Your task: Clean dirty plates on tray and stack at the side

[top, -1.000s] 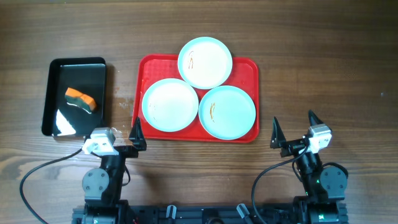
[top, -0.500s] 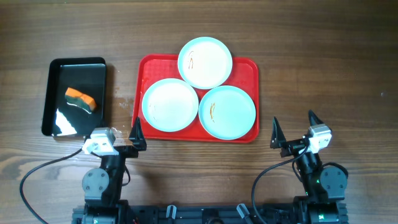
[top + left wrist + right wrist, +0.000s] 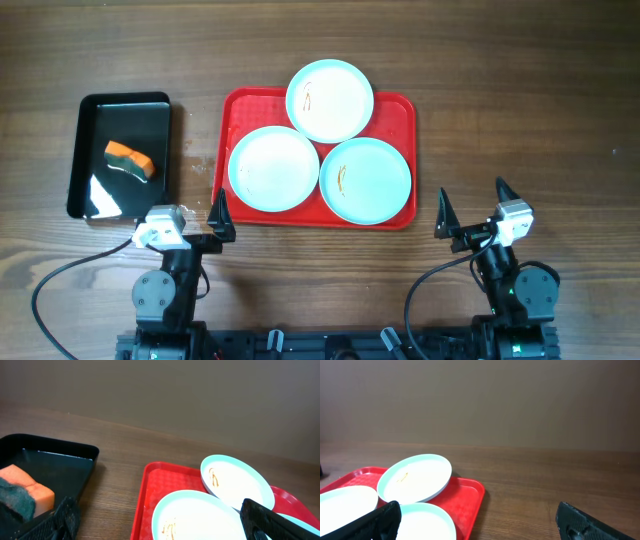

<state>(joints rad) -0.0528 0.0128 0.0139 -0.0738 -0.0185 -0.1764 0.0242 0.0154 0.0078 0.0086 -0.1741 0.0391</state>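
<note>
The red tray (image 3: 400, 105) lies mid-table with three pale plates on it: a far plate (image 3: 330, 100) overlapping the tray's back rim, a left plate (image 3: 274, 168) and a right plate (image 3: 365, 180), each with thin orange-brown smears. My left gripper (image 3: 190, 212) is open and empty near the tray's front left corner. My right gripper (image 3: 471, 208) is open and empty, right of the tray's front right corner. The left wrist view shows the tray (image 3: 150, 490), the left plate (image 3: 200, 517) and the far plate (image 3: 237, 482). The right wrist view shows the tray (image 3: 470, 492) and the far plate (image 3: 415, 477).
A glossy black tray (image 3: 92, 130) at the left holds an orange sponge with a green scouring side (image 3: 131, 160); it also shows in the left wrist view (image 3: 25, 495). Bare wooden table surrounds both trays. A plain wall stands behind the table.
</note>
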